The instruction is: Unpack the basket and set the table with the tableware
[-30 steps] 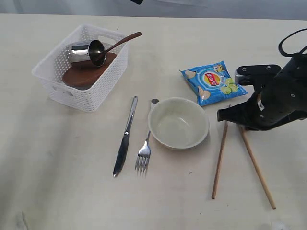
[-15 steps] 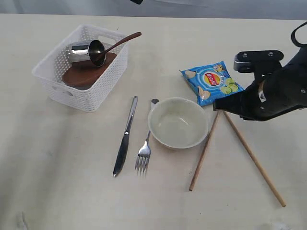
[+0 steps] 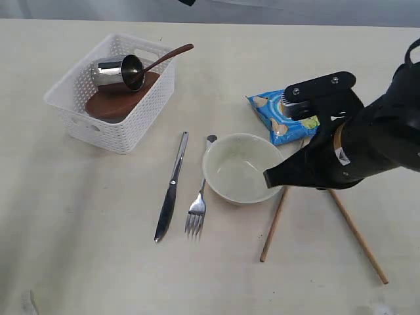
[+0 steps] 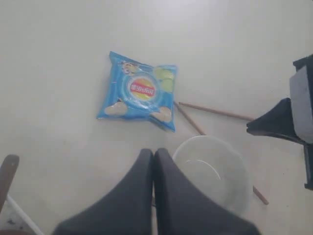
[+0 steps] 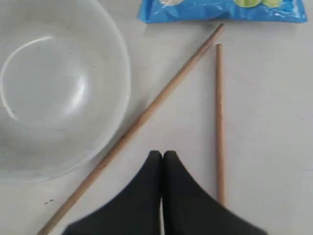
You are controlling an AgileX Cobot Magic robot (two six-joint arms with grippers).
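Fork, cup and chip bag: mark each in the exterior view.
fork (image 3: 203,186), exterior view, mid-handle.
cup (image 3: 105,72), exterior view, steel side wall.
chip bag (image 3: 268,113), exterior view, uncovered left part.

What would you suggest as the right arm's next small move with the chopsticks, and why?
Probably nudge the outer chopstick toward the inner chopstick beside the bowl: the two lie splayed in a V, and the shut right pincer hangs between them.

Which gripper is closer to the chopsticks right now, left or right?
Right. The right gripper, shut, is between the two spread chopsticks, beside the bowl. The left gripper, also shut, sits off the bowl's other side, with the bowl between it and them.
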